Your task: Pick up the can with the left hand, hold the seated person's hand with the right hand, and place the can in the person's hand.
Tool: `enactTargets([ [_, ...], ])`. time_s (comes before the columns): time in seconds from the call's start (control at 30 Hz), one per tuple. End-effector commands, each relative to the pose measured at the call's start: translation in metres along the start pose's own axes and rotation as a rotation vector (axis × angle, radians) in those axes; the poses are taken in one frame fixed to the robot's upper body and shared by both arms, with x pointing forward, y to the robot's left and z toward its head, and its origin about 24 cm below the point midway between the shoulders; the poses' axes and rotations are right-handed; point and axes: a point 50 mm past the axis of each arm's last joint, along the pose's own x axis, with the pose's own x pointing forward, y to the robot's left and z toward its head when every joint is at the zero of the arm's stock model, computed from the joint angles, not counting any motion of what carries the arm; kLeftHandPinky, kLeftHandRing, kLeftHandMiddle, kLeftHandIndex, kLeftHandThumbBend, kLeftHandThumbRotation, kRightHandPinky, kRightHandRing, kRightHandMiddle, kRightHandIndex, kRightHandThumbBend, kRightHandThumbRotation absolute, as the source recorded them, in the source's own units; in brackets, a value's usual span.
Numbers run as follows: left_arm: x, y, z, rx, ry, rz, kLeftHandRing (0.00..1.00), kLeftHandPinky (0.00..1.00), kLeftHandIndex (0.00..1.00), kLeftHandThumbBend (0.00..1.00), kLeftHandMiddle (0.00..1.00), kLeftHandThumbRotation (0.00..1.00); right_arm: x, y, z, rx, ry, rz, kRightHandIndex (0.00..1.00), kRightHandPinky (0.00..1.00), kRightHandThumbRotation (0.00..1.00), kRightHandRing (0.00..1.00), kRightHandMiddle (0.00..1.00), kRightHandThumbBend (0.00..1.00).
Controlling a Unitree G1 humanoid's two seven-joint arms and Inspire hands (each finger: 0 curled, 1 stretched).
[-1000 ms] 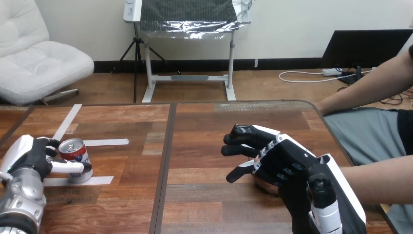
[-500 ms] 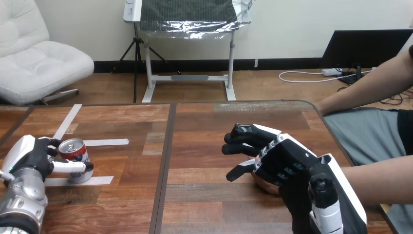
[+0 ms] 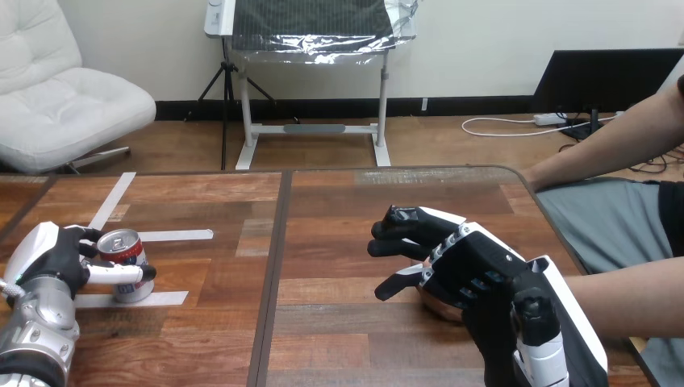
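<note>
Spanning the view, the table (image 3: 339, 210) lies beneath both hands. The right hand (image 3: 476, 274) lies over the person's hand (image 3: 440, 307); whether it grips, I cannot tell. The left hand (image 3: 50, 262) has its fingers (image 3: 119, 275) open round the upright can (image 3: 123, 251), at the table's left.

The person's hand (image 3: 433, 305), lower right, is mostly hidden beneath the right robot hand (image 3: 484, 266), grip unclear. The left robot hand (image 3: 52, 262) covers part of the red-and-silver metal can (image 3: 125, 251).

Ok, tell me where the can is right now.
In the head view the can is upright at the left side of the table, beside the white tape strips, the left hand open round it.
</note>
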Motion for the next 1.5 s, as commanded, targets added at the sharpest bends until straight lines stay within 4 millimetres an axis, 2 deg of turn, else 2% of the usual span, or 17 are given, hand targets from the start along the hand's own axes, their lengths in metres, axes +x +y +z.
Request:
enactTargets([
  [0.0,0.0056,0.019,0.0415,-0.024,-0.111,0.058,0.75,0.65,0.79,0.87,0.79,0.24,0.0084,0.001,0.0144,-0.026,-0.095,0.005,0.76,0.56,0.93,0.75,0.77,0.74],
  [0.37,0.0052,0.0183,0.0448,-0.012,-0.13,0.079,0.69,0.6,0.76,0.87,0.74,0.23,0.0083,0.0013,0.0151,-0.026,-0.097,0.003,0.76,0.56,0.93,0.75,0.77,0.74],
  [0.97,0.0039,0.0153,0.0478,-0.039,-0.152,0.129,0.59,0.49,0.66,0.85,0.64,0.12,0.0072,0.0013,0.0171,-0.037,-0.089,-0.007,0.76,0.57,0.93,0.74,0.77,0.75],
  [1.0,0.0037,0.0151,0.0478,-0.041,-0.154,0.133,0.54,0.44,0.64,0.85,0.59,0.09,0.0072,0.0013,0.0172,-0.039,-0.089,-0.007,0.76,0.57,0.93,0.74,0.77,0.75],
  [1.17,0.0034,0.0145,0.0481,-0.039,-0.157,0.15,0.42,0.33,0.62,0.85,0.49,0.06,0.0072,0.0014,0.0177,-0.043,-0.089,-0.008,0.76,0.56,0.93,0.74,0.77,0.75],
  [1.37,0.0032,0.0137,0.0471,-0.04,-0.155,0.158,0.41,0.3,0.59,0.84,0.48,0.03,0.0071,0.0015,0.018,-0.04,-0.087,-0.009,0.76,0.56,0.93,0.74,0.77,0.75],
  [1.47,0.0031,0.0134,0.0467,-0.042,-0.155,0.161,0.43,0.33,0.59,0.83,0.51,0.02,0.007,0.0015,0.0181,-0.043,-0.086,-0.009,0.76,0.56,0.93,0.74,0.77,0.75],
])
